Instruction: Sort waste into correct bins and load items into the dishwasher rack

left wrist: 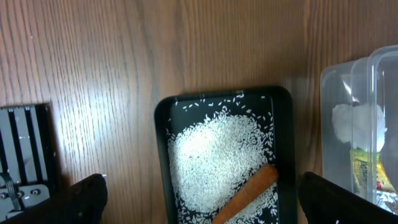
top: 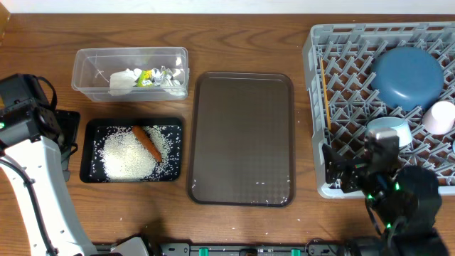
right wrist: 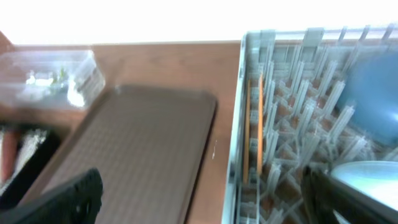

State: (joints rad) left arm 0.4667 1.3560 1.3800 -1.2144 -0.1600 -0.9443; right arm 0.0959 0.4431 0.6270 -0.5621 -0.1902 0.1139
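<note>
Rice [top: 129, 156] + carrot [top: 147, 142] in the black tray [top: 89, 153] by the worktop's left edge, napkin [top: 122, 80] & wrappers [top: 146, 77] in the clear tub [top: 82, 71] just behind it, i.e. food vs dry trash. Plate [top: 407, 77], bowl [top: 389, 130], cup [top: 439, 117], chopsticks [top: 325, 96] all in the rack [top: 316, 107] at the right edge. Left tool [left wrist: 205, 205] and right tool [right wrist: 199, 199] both released, empty, prob bc nothing's left to move.

rice heap [left wrist: 214, 155] and carrot [left wrist: 249, 193] in black tray [left wrist: 161, 143], clear tub [left wrist: 339, 124] beside
</note>
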